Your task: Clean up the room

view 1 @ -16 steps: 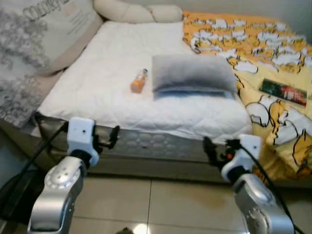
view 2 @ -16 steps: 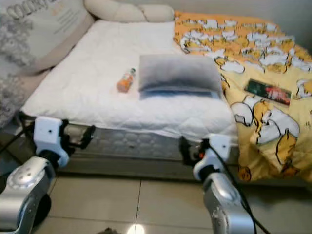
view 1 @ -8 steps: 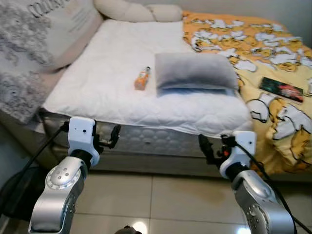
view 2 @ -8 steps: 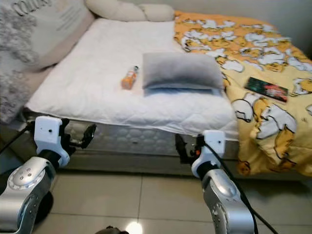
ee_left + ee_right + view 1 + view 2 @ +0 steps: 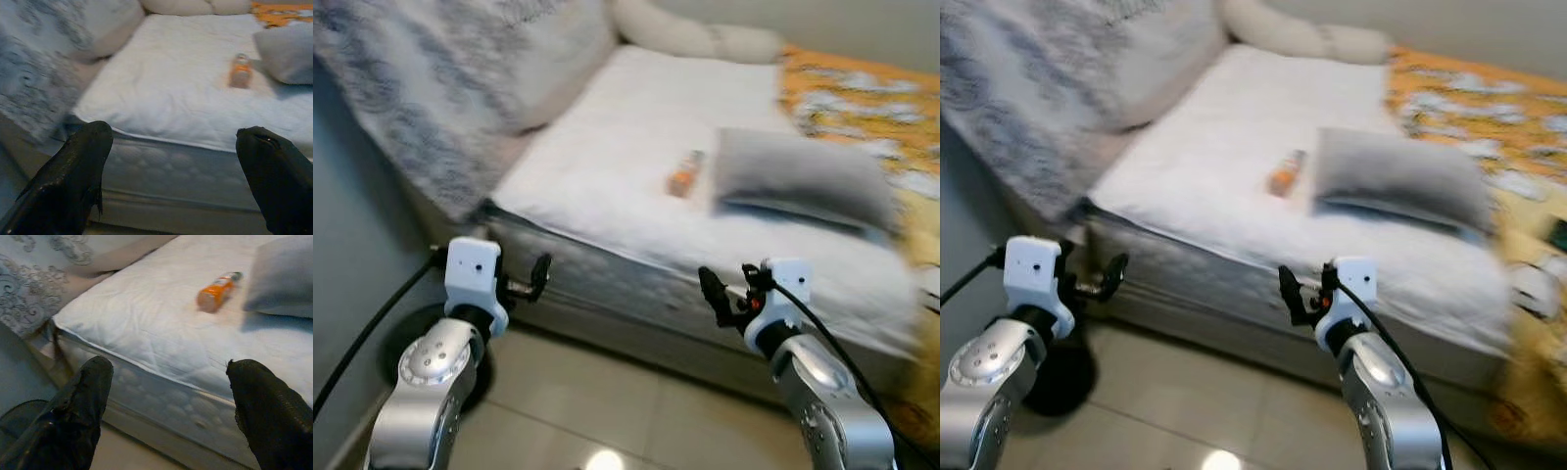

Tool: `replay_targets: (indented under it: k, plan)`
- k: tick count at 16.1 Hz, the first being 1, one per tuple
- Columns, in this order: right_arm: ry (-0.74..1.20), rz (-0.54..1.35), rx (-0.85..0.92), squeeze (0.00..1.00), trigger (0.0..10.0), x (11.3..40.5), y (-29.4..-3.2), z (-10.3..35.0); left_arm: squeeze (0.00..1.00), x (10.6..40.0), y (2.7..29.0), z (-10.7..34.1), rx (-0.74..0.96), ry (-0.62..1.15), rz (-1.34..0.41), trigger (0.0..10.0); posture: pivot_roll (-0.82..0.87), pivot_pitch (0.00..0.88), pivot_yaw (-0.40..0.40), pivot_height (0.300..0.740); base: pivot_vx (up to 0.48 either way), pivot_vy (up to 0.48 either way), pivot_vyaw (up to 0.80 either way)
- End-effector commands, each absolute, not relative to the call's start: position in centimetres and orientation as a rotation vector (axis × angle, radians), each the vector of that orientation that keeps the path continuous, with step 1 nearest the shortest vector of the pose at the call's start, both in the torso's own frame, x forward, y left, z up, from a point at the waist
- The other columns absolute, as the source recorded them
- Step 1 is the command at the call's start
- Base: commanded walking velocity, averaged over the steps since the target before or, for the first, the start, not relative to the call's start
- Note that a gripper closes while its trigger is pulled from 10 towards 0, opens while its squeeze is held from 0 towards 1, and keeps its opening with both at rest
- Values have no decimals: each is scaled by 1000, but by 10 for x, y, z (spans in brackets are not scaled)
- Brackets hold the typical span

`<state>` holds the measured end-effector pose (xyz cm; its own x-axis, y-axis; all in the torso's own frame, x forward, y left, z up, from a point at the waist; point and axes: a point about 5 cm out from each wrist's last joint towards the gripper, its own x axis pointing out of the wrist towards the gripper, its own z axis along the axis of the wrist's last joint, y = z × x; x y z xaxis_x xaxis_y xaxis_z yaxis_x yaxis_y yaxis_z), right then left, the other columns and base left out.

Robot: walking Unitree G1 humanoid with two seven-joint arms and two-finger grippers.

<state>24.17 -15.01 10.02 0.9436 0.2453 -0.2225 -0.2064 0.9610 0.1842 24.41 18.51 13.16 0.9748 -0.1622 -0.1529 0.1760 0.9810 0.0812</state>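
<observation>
An orange bottle [image 5: 684, 174] lies on its side on the white mattress [image 5: 626, 117], just left of a grey pillow [image 5: 798, 176]. Both arms are raised in front of the bed's near side, below the mattress top. My left gripper [image 5: 538, 276] is open and holds nothing; along its fingers the bottle [image 5: 240, 72] lies far off. My right gripper [image 5: 713, 292] is open and also holds nothing, with the bottle [image 5: 217, 292] and pillow [image 5: 286, 279] beyond it. The head views are blurred.
A big grey patterned cushion [image 5: 460, 69] leans along the bed's left side. Cream pillows [image 5: 700, 37] lie at the head and an orange-yellow blanket [image 5: 862, 93] covers the right. A grey wall [image 5: 347, 255] stands at left, a black round object [image 5: 1062, 374] below on the tiled floor.
The whole picture has swung and blurred, so the camera turned left; the wall and cushion now show more. Both arms have moved and turned with fingers apart.
</observation>
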Motion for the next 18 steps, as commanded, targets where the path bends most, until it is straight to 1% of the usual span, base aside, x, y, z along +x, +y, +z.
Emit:
replay_targets:
  k: [1, 5, 7, 9, 11, 15, 18]
  plan:
    - [245, 214, 160, 0, 10000, 244, -154, 100, 0, 244, 183, 134, 105, 139, -181, 10000, 39, 0, 3, 740, 390, 0, 0]
    - [242, 157, 195, 0, 10000, 245, -159, 100, 0, 247, 182, 133, 111, 142, -188, 10000, 35, 0, 9, 740, 394, 0, 0]
    - [242, 137, 183, 0, 10000, 244, -162, 100, 0, 248, 181, 133, 105, 144, -188, 10000, 22, 0, 22, 740, 401, 0, 0]
    - [246, 125, 172, 0, 10000, 244, -165, 101, 0, 249, 180, 132, 88, 147, -185, 10000, 13, 0, 24, 740, 398, 0, -800]
    - [245, 128, 145, 0, 10000, 244, -167, 103, 0, 249, 178, 129, 69, 148, -172, 10000, 10, 0, 8, 740, 396, 0, -606]
    - [257, 152, 128, 0, 10000, 247, -167, 104, 0, 243, 176, 126, 76, 147, -153, 10000, 38, 0, -32, 740, 388, 0, 0]
    - [266, 162, 130, 0, 10000, 249, -165, 103, 0, 240, 180, 127, 87, 146, -139, 10000, 53, 0, -38, 740, 384, 0, 0]
